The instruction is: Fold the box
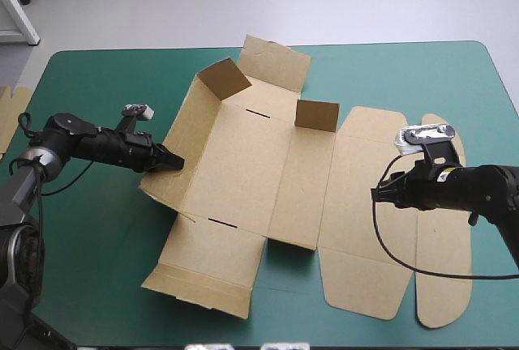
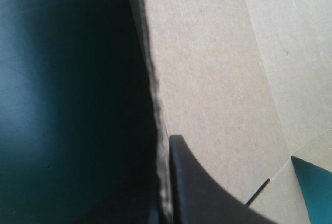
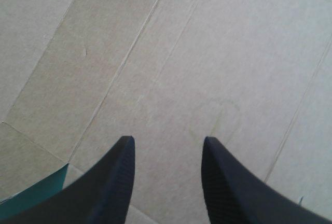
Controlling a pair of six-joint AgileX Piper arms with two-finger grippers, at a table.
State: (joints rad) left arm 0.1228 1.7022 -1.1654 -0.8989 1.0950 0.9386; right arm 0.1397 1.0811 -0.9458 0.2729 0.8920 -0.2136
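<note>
The brown box (image 1: 243, 164) lies as a cut sheet in the middle of the table. Its left wall is tilted up, and two small flaps (image 1: 316, 115) stand raised toward the far side. My left gripper (image 1: 174, 160) is at the outer edge of that left wall. In the left wrist view the gripper (image 2: 166, 149) is shut on the box (image 2: 218, 68): the board's edge runs between the fingers, and only one finger (image 2: 207, 193) shows plainly. My right gripper (image 1: 378, 195) hovers over the flat lid panel on the right. It stands open (image 3: 166, 140) above bare board (image 3: 207, 53), holding nothing.
An edge of more brown board (image 1: 10, 115) shows at the table's left edge. The teal-green cover (image 1: 97, 245) is bare to the left of the box and along the near edge. Rounded lid flaps (image 1: 442, 285) reach toward the near right corner.
</note>
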